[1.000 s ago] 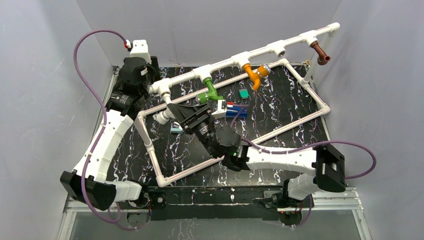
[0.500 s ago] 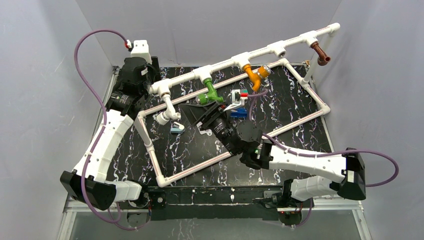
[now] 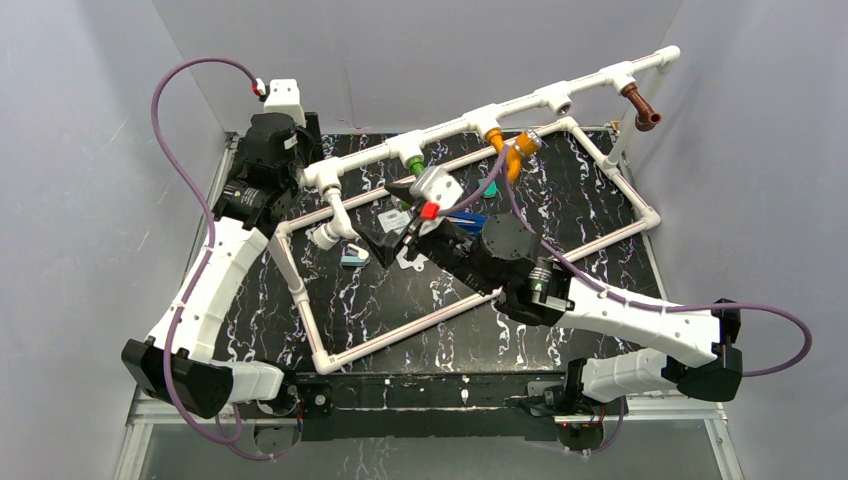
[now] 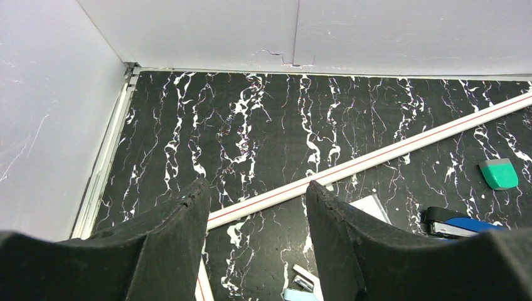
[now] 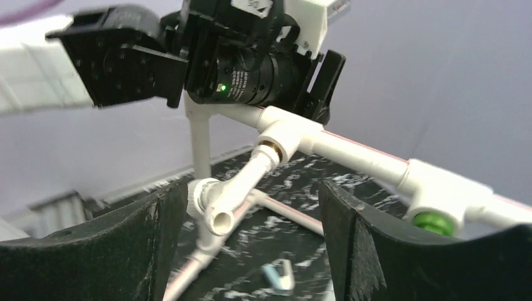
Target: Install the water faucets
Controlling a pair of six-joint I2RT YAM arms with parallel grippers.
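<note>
The white pipe frame [image 3: 580, 88] carries the water faucets. A white one [image 3: 334, 226] hangs from the leftmost tee, and an orange one [image 3: 512, 152] and a brown one [image 3: 641, 108] sit further right. The green one [image 3: 414, 166] is mostly hidden behind my right wrist. My right gripper [image 3: 378, 238] hovers open and empty just right of the white faucet [image 5: 219, 210]. In the right wrist view that gripper [image 5: 252, 188] is apart from it, and the green stub [image 5: 431, 221] shows at the right. My left gripper [image 4: 257, 185] is open over the mat, behind the frame's left end.
One tee [image 3: 556, 98] between the orange and brown faucets is bare. On the black marbled mat [image 3: 560, 230] lie a light-blue clip [image 3: 353, 258], a teal block [image 4: 499, 174] and a blue stapler [image 4: 467, 224]. A low pipe rectangle [image 3: 620, 190] rings the mat. Grey walls stand close on three sides.
My right gripper has drawn back from the white faucet, moved right and up, turned, and opened wider; it now covers the green faucet from above. The left arm has not moved.
</note>
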